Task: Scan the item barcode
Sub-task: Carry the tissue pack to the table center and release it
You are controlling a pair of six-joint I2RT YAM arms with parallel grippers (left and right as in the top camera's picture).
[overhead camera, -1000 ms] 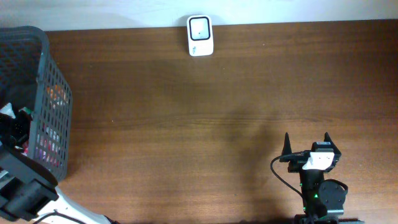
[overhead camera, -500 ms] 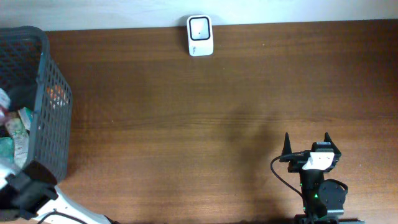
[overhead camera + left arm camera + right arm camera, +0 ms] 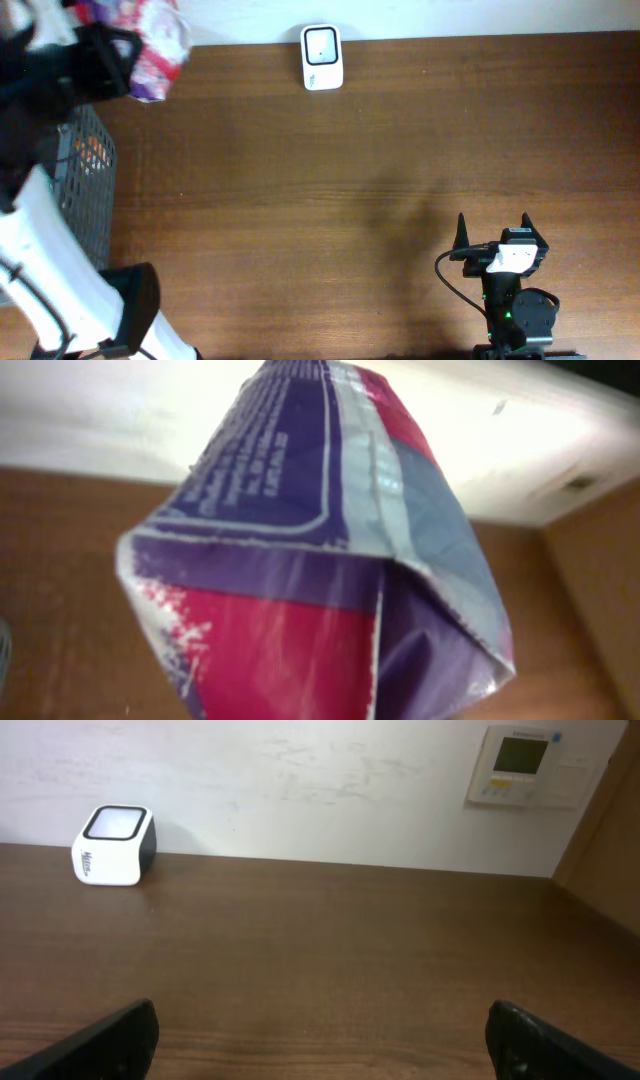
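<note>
Your left tool [image 3: 128, 55] is clamped on the purple, pink and white plastic packet [image 3: 160, 45], held aloft at the far left of the brown wooden worktop [image 3: 350, 200], well apart from the small white scanner box [image 3: 321, 57]. Pick-up appears done; the carry across and the scan itself remain, with your right tool [image 3: 494, 232] parked, jaws apart, empty.

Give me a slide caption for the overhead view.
Left gripper holds a pink-and-purple packet aloft near the basket; the white scanner sits across the table; right gripper open.
</note>
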